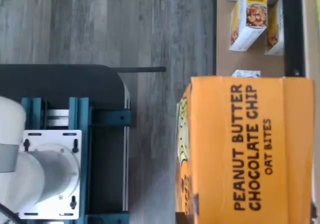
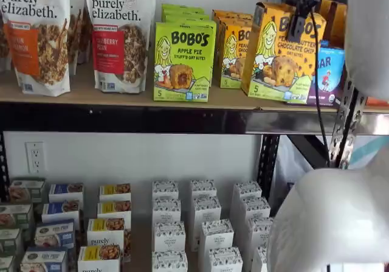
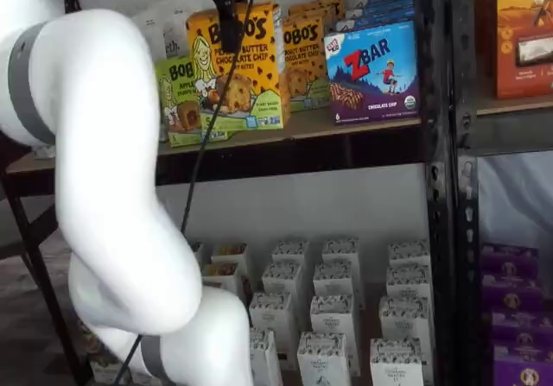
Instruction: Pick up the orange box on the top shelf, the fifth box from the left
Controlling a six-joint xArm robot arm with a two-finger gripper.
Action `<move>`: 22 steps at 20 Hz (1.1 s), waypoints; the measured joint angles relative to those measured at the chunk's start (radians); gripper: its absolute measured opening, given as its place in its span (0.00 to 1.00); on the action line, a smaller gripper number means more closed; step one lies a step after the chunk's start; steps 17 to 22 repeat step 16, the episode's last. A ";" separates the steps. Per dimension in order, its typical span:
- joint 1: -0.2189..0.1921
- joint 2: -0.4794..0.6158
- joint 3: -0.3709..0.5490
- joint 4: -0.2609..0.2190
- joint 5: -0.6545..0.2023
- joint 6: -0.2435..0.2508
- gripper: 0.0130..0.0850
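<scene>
Even, bright indoor light throughout. The top shelf's [image 2: 152,120] glossy black rail catches pale glare; the wrist view is soft and slightly blurred.

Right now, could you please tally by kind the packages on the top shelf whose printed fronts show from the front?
Granola bags: 2
Green apple pie box: 1
Orange peanut butter boxes: 2
Blue Zbar box: 1
Total: 6. More stand behind these, showing only edges, so I left them out.
</scene>
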 joint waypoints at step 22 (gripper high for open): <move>0.078 -0.261 0.262 -0.061 0.021 0.050 0.33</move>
